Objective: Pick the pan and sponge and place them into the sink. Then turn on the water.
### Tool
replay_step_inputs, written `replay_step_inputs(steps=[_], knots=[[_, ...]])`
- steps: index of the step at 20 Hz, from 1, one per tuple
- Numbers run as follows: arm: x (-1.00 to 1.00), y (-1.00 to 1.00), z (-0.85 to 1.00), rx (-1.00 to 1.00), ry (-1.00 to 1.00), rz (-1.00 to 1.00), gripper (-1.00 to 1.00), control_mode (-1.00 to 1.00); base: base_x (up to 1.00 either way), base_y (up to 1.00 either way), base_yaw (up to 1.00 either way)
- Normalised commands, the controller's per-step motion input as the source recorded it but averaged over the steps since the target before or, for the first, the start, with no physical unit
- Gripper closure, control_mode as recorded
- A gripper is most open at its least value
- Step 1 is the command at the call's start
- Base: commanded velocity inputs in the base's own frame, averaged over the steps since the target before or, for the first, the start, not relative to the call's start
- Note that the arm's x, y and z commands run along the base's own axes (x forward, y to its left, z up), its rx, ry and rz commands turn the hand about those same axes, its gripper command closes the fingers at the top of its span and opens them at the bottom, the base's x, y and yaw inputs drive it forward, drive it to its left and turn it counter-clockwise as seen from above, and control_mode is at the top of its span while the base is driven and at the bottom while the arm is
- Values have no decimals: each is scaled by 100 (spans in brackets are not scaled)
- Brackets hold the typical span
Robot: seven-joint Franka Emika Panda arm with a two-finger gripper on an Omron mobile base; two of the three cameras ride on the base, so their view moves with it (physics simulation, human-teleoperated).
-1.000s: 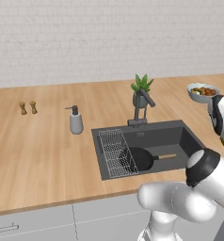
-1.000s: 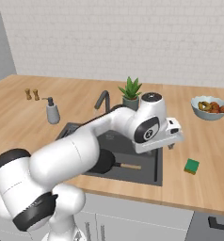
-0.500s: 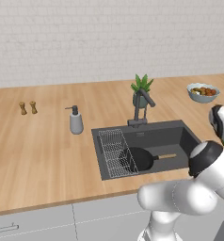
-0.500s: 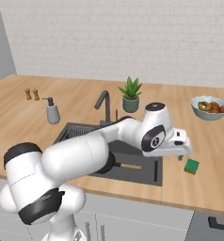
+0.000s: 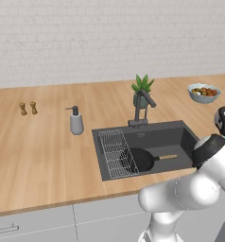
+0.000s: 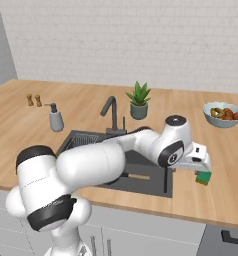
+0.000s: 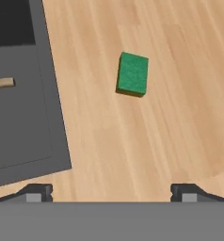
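A simulated kitchen counter, mid-chore: at nine o'clock from the basin stands the soap pump (image 5: pixel 76 122), and inside the sink (image 5: pixel 147 134) the pan (image 5: pixel 142 159) already lies against the wire rack (image 5: pixel 115 153), its wooden handle pointing toward three o'clock. The faucet (image 5: pixel 142 108) rises at the sink's twelve o'clock edge with no stream running. The step in hand looks to be the sponge: the gripper (image 7: pixel 110 190) hangs over bare wood beyond the sink's right rim, its two fingertips spread wide apart and holding nothing. The sponge (image 7: pixel 132 74) rests flat on the counter (image 7: pixel 180 117), apart from the sink, at roughly twelve o'clock from the fingertips in the hand view. The next move probably calls for centring over the green block, descending, and closing across its narrower sides. A fruit bowl (image 6: pixel 223 114) sits well clear toward the wall.
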Motion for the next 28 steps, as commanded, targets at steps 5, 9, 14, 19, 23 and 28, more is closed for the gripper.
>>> replay_step_inputs(steps=[5,9,14,19,23,28], knots=[[28,-12,-10,5,0,0,-100,-100,0,0,0],[21,-25,-17,3,0,0,-100,-100,0,0,0],[23,-23,-18,3,0,0,-100,-100,0,0,0],[28,-11,-21,1,0,0,-100,-100,0,0,0],[25,-15,-21,0,0,0,-100,-100,0,0,0],[24,-21,-21,1,0,0,-100,-100,0,0,0]])
